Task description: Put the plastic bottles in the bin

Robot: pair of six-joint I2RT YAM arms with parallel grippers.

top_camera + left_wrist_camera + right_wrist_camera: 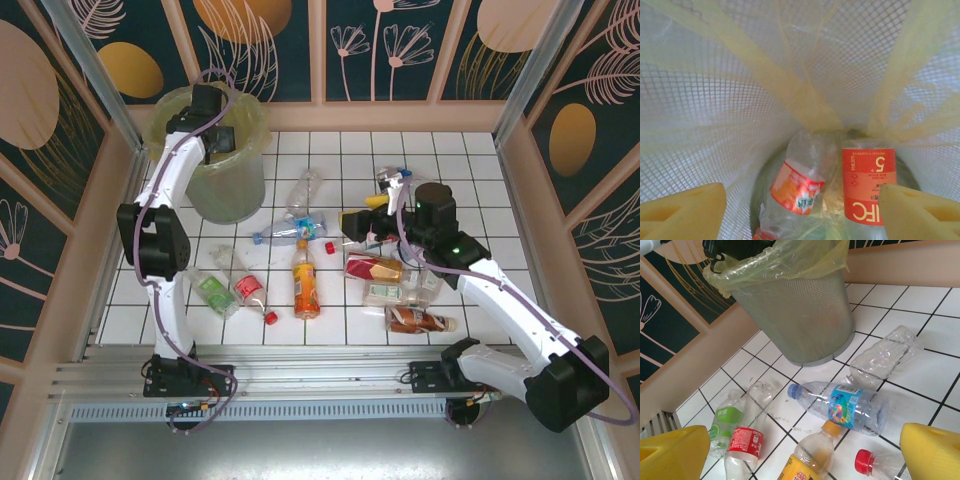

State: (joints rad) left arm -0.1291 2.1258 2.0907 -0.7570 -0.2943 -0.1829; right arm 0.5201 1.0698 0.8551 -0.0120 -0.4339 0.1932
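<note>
My left gripper (216, 137) hangs open inside the mouth of the bin (236, 192), a mesh bucket with a yellow-green liner. Below its yellow fingers (685, 212), two plastic bottles lie on the bin's bottom: one with an orange label (799, 189) and one with a red label (867, 182). My right gripper (363, 213) hovers open over the middle of the tiled floor, holding nothing. Under it lie a blue-label bottle (847, 405), an orange-cap bottle (812, 455), a clear bottle (885, 357) and a red-cap bottle (875, 464).
Further bottles lie scattered: green-label (213, 292) and red-label (250, 290) at the left, several more (385, 280) by the right arm. The red caps (270, 318) are on bottles. Wooden walls (120, 200) close in the floor on three sides.
</note>
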